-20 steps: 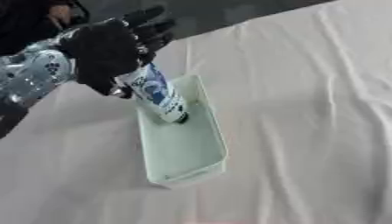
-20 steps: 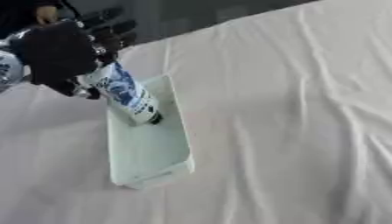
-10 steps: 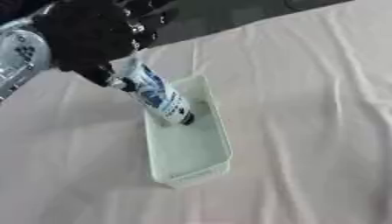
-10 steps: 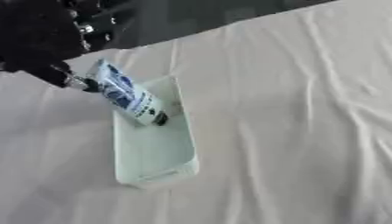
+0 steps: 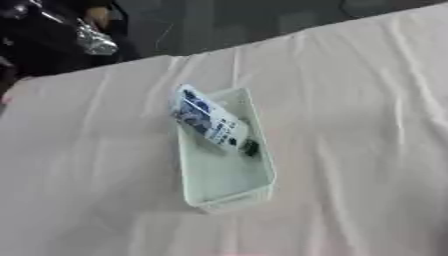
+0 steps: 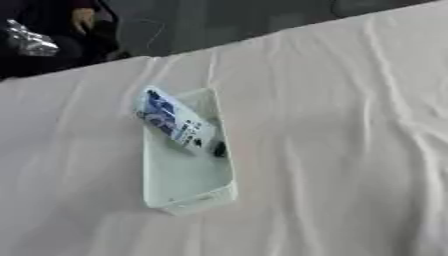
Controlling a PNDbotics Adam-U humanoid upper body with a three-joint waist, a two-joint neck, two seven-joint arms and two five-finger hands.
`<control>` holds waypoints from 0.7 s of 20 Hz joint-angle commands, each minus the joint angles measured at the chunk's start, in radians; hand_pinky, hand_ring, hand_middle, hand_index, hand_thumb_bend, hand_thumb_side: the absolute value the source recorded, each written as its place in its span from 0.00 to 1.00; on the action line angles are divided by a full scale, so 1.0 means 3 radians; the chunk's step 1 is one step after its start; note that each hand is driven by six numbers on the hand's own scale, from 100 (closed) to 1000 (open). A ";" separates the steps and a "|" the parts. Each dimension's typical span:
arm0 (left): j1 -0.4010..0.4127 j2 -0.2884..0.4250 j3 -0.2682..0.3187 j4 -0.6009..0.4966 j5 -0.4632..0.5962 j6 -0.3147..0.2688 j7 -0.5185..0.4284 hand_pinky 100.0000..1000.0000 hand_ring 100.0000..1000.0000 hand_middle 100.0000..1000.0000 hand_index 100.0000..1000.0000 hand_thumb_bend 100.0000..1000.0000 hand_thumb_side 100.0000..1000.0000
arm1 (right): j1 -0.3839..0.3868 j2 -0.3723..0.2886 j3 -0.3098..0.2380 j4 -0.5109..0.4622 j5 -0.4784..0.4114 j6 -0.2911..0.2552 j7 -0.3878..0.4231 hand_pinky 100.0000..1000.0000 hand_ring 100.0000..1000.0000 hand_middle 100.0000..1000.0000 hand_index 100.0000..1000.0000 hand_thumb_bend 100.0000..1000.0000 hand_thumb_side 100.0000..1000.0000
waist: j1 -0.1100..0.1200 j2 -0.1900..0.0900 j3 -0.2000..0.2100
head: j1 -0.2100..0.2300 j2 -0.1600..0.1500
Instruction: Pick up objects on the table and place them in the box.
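A white and blue tube (image 5: pixel 210 122) with a black cap lies tilted in the pale green box (image 5: pixel 229 201). Its flat end rests on the box's far left rim and its cap points down toward the box floor. Nothing touches the tube. My left hand (image 5: pixel 39 47) shows only as a dark shape in the upper left corner, beyond the table's far edge and well apart from the box. A silver part of its arm (image 5: pixel 90 41) glints beside it. My right hand is in no view.
A creased white cloth (image 5: pixel 359 130) covers the table all around the box. The table's far edge (image 5: pixel 262 40) runs slantwise across the top, with dark floor behind it.
My left hand has let go of the tube and drawn back up and to the left, off the table. The tube stays leaning in the box. The view has also shifted.
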 commanded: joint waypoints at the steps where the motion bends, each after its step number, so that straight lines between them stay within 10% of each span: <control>1: 0.0058 0.0245 0.0225 -0.0025 0.0453 0.0104 0.0120 0.88 0.91 0.81 0.59 0.66 0.69 | 0.0004 -0.0083 -0.0013 -0.0044 0.0032 -0.0025 0.0034 0.09 0.24 0.33 0.46 0.00 1.00 | -0.0039 -0.0057 0.0028 | 0.0043 -0.0002; 8: 0.0779 0.0401 0.0662 -0.0025 0.1832 0.0111 0.0662 0.65 0.78 0.77 0.63 0.45 0.69 | 0.0067 -0.0059 -0.0058 -0.0044 0.0077 -0.0084 0.0044 0.09 0.24 0.33 0.46 0.00 1.00 | -0.0104 -0.0039 0.0141 | 0.0071 -0.0002; 13: 0.0985 -0.0179 0.0925 -0.0025 0.2830 -0.0433 0.1546 0.47 0.66 0.67 0.61 0.24 0.63 | 0.0216 0.0014 -0.0143 -0.0044 0.0175 -0.0186 0.0029 0.09 0.24 0.33 0.47 0.00 1.00 | -0.0230 -0.0067 0.0249 | 0.0116 -0.0002; 14: 0.1016 -0.0335 0.0967 -0.0025 0.3017 -0.0612 0.1717 0.29 0.50 0.55 0.56 0.10 0.63 | 0.0253 0.0036 -0.0154 -0.0044 0.0199 -0.0209 0.0031 0.08 0.24 0.33 0.47 0.00 1.00 | -0.0266 -0.0074 0.0277 | 0.0127 -0.0002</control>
